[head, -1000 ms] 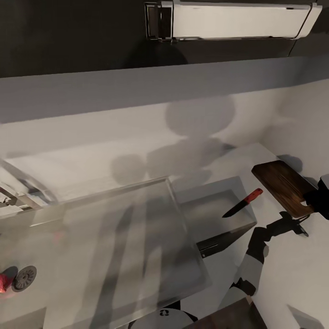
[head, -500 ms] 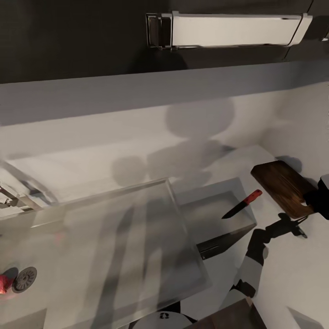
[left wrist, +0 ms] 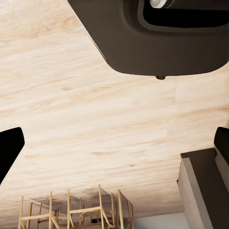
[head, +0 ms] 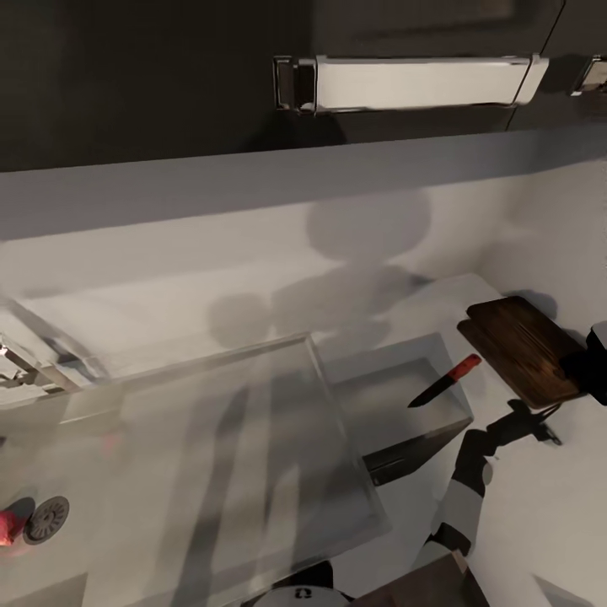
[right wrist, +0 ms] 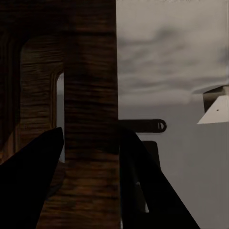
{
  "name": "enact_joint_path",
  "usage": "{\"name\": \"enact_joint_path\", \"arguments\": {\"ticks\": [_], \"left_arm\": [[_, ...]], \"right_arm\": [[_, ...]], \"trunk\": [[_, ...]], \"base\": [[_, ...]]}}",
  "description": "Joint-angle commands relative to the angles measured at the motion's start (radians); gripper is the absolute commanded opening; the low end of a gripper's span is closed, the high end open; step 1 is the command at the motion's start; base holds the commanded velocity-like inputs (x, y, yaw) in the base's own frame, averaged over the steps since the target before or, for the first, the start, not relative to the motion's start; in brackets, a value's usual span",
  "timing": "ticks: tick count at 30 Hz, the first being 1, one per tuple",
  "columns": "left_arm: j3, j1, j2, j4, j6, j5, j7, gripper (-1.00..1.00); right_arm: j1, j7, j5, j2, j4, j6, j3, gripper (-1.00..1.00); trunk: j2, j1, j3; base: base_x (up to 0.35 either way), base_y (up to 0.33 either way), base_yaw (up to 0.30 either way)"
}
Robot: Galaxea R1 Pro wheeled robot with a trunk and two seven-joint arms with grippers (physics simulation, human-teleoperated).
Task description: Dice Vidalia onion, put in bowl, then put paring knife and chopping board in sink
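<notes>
Sink [head: 211, 472] below me awaits; my right gripper [right wrist: 88, 143] clamps the chopping board [head: 523, 350], held aloft beside the knife-bearing bowl [head: 405, 396]. Next, I judge: swing leftward, lower, release. My left gripper's fingers [left wrist: 9, 148] spread, empty.

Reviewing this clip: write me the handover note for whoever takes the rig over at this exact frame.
Right gripper: shut on the chopping board, one finger on each face, board held up off the countertop at the right.
Left gripper: fingertips wide apart, empty, facing the wood floor.
Paring knife: red handle, dark blade, lying in the small basin beside the board.
Sink drain sits at the far left.
Done: knife looks deposited. Onion and bowl cannot be judged from here.
Left: carry the board over and set it in the sink.
</notes>
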Motion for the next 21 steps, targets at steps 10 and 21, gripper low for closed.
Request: {"name": "enact_joint_path", "arguments": {"ticks": [10,21], "left_arm": [[0.002,0.000,0.000,-0.002,0.005,0.001,-0.001,1.00],[0.002,0.000,0.000,-0.002,0.005,0.001,-0.001,1.00]], "right_arm": [[0.000,-0.006,-0.005,0.000,-0.002,0.004,-0.001,-1.00],[0.000,-0.006,-0.005,0.000,-0.002,0.004,-0.001,-1.00]], "trunk": [[-0.001,0.001,0.015],[-0.001,0.001,0.032]], "base": [[0.000,0.000,0.000],[-0.006,0.000,0.000]]}}
